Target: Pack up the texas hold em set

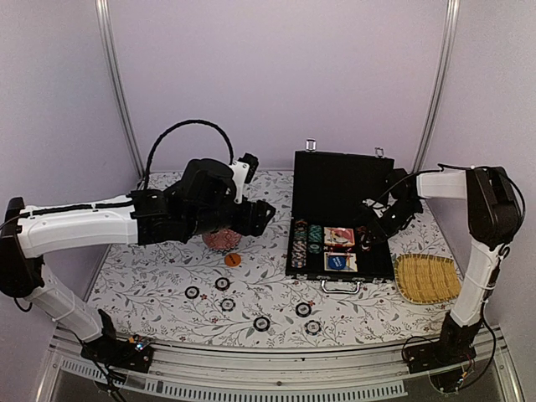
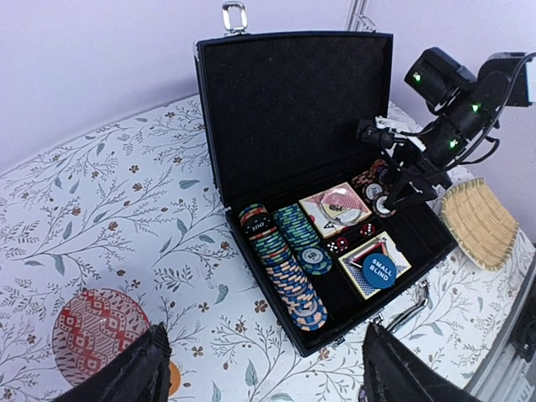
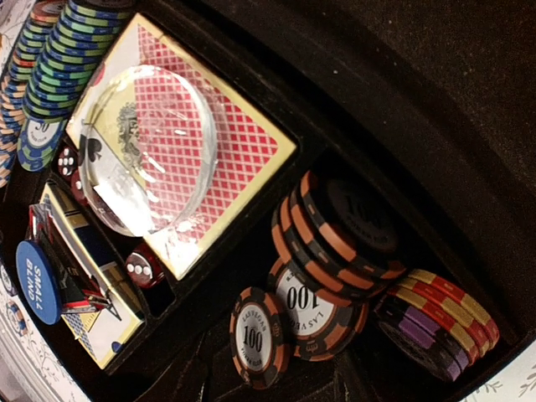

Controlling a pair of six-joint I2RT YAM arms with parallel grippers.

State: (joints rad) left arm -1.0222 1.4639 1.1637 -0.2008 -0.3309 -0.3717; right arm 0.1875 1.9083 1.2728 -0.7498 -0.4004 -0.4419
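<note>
The black briefcase (image 1: 335, 172) stands open at centre right, lid up; it also shows in the left wrist view (image 2: 293, 100). Rows of chips and a red-pink card deck (image 1: 338, 237) (image 3: 234, 142) lie inside. My right gripper (image 1: 368, 234) (image 3: 276, 381) is low in the case's right end, open around a black-and-orange "100" poker chip (image 3: 261, 337) leaning on another. Several loose poker chips (image 1: 228, 305) lie on the cloth in front. The orange disc (image 1: 233, 260) lies left of the case. My left gripper (image 1: 261, 214) (image 2: 268, 377) is open and empty above it.
The pink patterned dome (image 1: 220, 240) (image 2: 100, 331) sits just behind the orange disc, under my left arm. The yellow woven tray (image 1: 427, 278) lies right of the case. A clear round disc (image 3: 146, 151) rests on the red deck, and a blue "small blind" button (image 2: 378, 270) on a second deck.
</note>
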